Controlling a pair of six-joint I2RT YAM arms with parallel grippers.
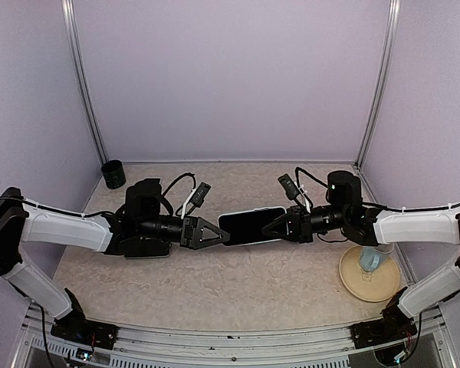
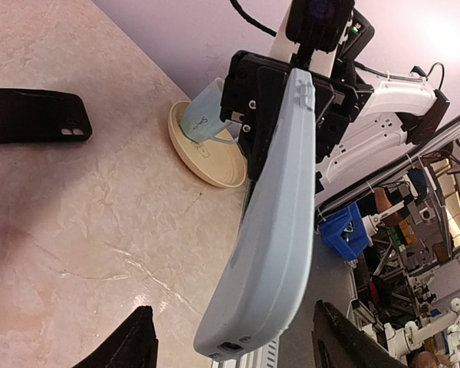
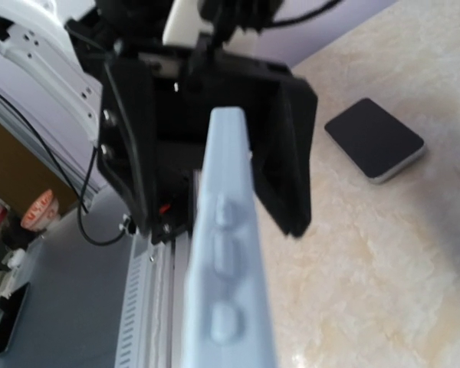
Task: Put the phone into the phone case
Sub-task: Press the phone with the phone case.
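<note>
While the right gripper (image 1: pixel 276 226) pinches one end of the phone (image 1: pixel 251 225) case tight in mid-air and hides that end, the left gripper (image 1: pixel 215 232) stands wide around the other end, a gap on each side. My left wrist view cuts off its fingers (image 2: pixel 130 345) at the bottom edge and shows the black phone lying flat on the table (image 2: pixel 100 230), well apart from the case. Close up, the right wrist view blurs, and I cannot tell what the dark flat slab (image 3: pixel 376 138) is.

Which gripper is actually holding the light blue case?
The right gripper, clamped on one end of the case; the left gripper stands open around the other end.
</note>
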